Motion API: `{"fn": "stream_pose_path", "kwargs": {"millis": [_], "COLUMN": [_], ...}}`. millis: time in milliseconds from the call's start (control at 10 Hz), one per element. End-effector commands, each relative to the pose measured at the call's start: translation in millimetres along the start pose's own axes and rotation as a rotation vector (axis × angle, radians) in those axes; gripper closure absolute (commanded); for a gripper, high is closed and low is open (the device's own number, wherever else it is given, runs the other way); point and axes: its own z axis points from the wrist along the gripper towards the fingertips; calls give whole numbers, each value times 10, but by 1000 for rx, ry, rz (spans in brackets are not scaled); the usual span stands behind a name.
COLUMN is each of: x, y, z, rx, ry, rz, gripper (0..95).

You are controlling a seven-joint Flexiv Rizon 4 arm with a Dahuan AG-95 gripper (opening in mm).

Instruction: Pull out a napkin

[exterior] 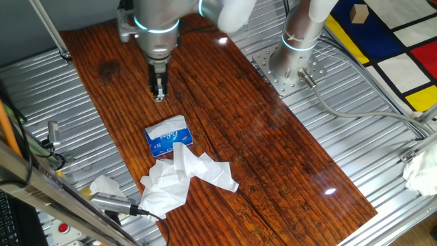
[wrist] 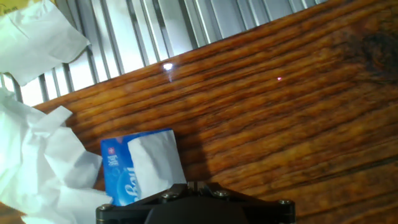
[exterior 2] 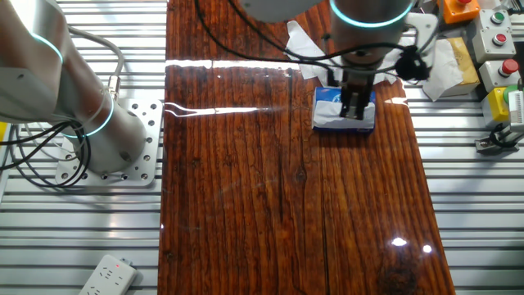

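Presently the tool (exterior: 158,96), its fingers clenched, hangs above the wooden worktop (exterior: 273,150) near the blue pack (exterior: 167,137), from whose top the napkin (wrist: 155,158) protrudes beside loose tissues (exterior: 181,178).

The silver-grey metal arm (exterior: 158,27) has rounded segments ringed with glowing cyan light bands. Its round base (exterior: 290,58) bolts onto a perforated plate, black cables trailing. The pincer (exterior: 158,92) is slim, dark metal.

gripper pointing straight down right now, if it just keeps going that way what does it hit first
Probably bare wooden table, just short of the blue pack. The gripper hangs beside the pack in one fixed view, though depth is unclear.
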Motion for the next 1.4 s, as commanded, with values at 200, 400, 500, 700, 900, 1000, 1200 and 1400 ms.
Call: {"fn": "stream_pose_path", "kwargs": {"millis": [200, 400, 500, 700, 900, 1000, 1200, 1400], "x": [-206, -304, -293, -268, -259, -239, -176, -135], "y": [82, 126, 80, 45, 58, 80, 121, 166], "z": [35, 120, 251, 371, 370, 379, 440, 446], "rx": [-2, -3, -12, -6, 6, 7, 12, 20], "ry": [8, 2, -19, -17, -2, 2, -2, 16], "rz": [-4, 0, -23, -31, -23, -5, -1, -1], "gripper": [950, 950, 950, 950, 950, 950, 950, 950]}}
